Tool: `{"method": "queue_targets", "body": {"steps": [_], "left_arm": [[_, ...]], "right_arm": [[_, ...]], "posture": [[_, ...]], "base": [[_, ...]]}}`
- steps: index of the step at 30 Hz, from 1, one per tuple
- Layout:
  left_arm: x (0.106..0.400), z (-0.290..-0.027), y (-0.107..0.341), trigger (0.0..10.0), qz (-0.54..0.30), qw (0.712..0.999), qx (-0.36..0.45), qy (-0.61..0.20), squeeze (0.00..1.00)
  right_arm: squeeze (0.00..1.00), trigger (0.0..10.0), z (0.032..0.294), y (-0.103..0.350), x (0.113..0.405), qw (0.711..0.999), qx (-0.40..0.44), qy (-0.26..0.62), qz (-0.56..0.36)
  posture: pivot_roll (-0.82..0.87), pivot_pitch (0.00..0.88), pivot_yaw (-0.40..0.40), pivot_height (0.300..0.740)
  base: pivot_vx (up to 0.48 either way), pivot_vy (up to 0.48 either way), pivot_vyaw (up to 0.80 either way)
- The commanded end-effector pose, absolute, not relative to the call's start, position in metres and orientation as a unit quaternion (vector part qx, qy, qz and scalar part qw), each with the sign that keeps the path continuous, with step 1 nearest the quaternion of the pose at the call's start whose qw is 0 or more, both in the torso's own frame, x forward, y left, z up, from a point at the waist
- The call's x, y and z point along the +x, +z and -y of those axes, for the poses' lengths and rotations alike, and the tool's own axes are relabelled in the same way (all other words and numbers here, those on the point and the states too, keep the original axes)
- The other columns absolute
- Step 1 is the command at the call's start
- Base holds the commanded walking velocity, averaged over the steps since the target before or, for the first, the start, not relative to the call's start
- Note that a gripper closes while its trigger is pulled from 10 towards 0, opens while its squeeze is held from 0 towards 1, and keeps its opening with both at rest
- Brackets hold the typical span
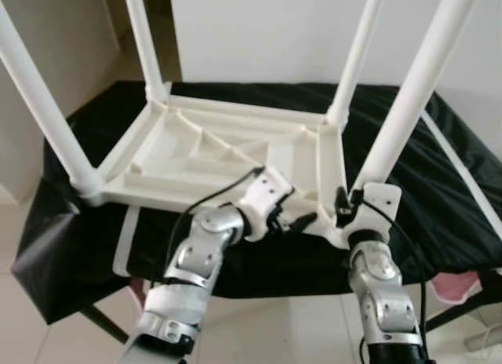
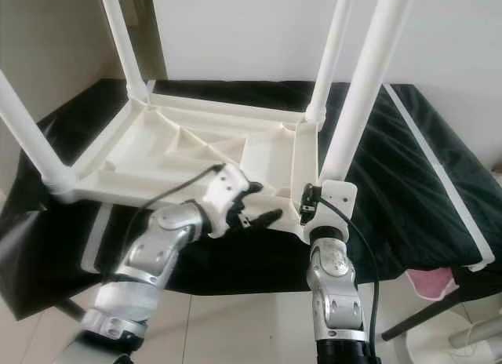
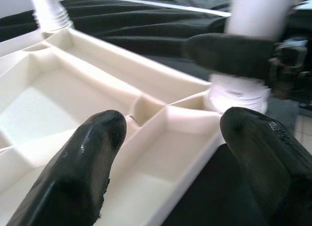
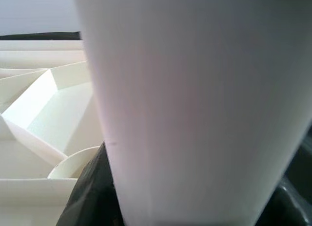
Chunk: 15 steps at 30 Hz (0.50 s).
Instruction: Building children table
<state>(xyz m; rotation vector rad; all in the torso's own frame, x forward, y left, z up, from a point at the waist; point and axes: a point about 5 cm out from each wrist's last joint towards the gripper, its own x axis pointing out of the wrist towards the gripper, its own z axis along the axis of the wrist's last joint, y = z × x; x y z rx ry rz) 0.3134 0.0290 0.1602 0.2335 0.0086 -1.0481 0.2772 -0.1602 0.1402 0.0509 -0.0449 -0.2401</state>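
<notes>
Both silver arms come up from the bottom of my head view, so starting there. My right gripper [image 1: 351, 201] sits at the near right corner of the upside-down white plastic children's table top [image 1: 204, 156], and its black fingers are clamped around the base of the near right white tubular leg [image 1: 408, 105], just above where that leg meets the corner socket. From the right wrist cam the leg is a big white blur with dark finger showing at either side of it, so yeah, it's gripping.

My left gripper [image 1: 294, 215] is just beside it, hovering over the near edge of the table top. Its two fingers [image 3: 83, 162] are spread wide with nothing between them. One sits over the ribbed underside, the other out past the rim over the black cloth. From that wrist cam I can see the right gripper's finger wrapped across the leg.

Going outward: the table top lies flat, ribbed side up, with diagonal stiffening ribs and box compartments. All four legs stand in their corner sockets pointing up: near left white leg [image 1: 43, 117], far left white leg [image 1: 145, 42], far right white leg [image 1: 357, 54].

Everything rests on a black crinkly cloth sheet [image 1: 439, 183] draped over a low support, with a white wall behind and pale tiled floor [image 1: 274, 333] underneath.
</notes>
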Motion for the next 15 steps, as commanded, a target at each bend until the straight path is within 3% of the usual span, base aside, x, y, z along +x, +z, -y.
{"method": "queue_targets", "body": {"steps": [1, 13, 14, 15], "left_arm": [[0.3287, -0.0387, 0.1591, 10.0, 0.004, 0.932, 0.129, -0.338, 0.0], [0.3296, -0.0422, 0.164, 10.0, 0.023, 0.936, 0.155, -0.316, 0.0], [0.3285, -0.0421, 0.1647, 10.0, 0.028, 0.934, 0.158, -0.318, 0.0], [0.3285, -0.0421, 0.1647, 10.0, 0.028, 0.934, 0.158, -0.318, 0.0]], "right_arm": [[0.0, 10.0, 0.1598, 0.1225, 0.2706, 0.985, 0.066, -0.156, -0.023], [0.0, 10.0, 0.1533, 0.131, 0.2748, 0.988, 0.085, -0.126, 0.006], [0.89, 10.0, 0.1523, 0.1321, 0.2758, 0.989, 0.082, -0.119, 0.009], [0.89, 10.0, 0.1523, 0.1321, 0.2758, 0.989, 0.082, -0.119, 0.009]], "posture": [[-0.09, 0.0, -0.033, 0.74], [-0.07, 0.0, -0.025, 0.74], [-0.07, 0.0, -0.025, 0.74], [-0.07, 0.0, -0.025, 0.74]], "base": [[0.0, 0.0, 0.0], [0.0, 0.0, 0.0], [0.0, 0.0, 0.0], [0.0, 0.0, 0.0]]}}
